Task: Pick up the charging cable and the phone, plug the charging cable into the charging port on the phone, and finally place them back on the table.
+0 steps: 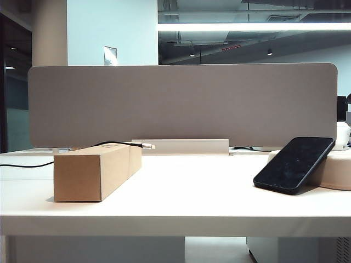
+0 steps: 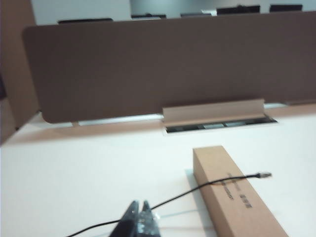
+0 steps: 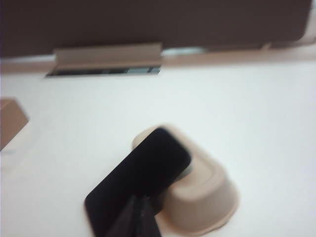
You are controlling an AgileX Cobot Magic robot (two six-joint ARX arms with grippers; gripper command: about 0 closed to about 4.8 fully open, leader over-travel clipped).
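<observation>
The charging cable (image 1: 118, 143) is a thin black cord draped over a cardboard box (image 1: 96, 170), its silver plug tip (image 1: 148, 146) sticking out past the box top. The black phone (image 1: 293, 164) leans, screen up, against a beige tray (image 1: 340, 175) on the white table (image 1: 181, 197). Its charging port cannot be made out. Neither gripper shows in the exterior view. In the left wrist view my left gripper (image 2: 139, 205) is shut and empty above the cable (image 2: 232, 178), short of the box (image 2: 237, 202). My right gripper (image 3: 138, 201) is shut and empty over the phone (image 3: 143, 173).
A grey fabric divider panel (image 1: 181, 104) stands across the back of the table, with a raised cable flap (image 1: 186, 146) at its foot. The beige tray (image 3: 202, 192) props the phone's far end. The table's thick front edge (image 1: 175, 226) runs along the near side.
</observation>
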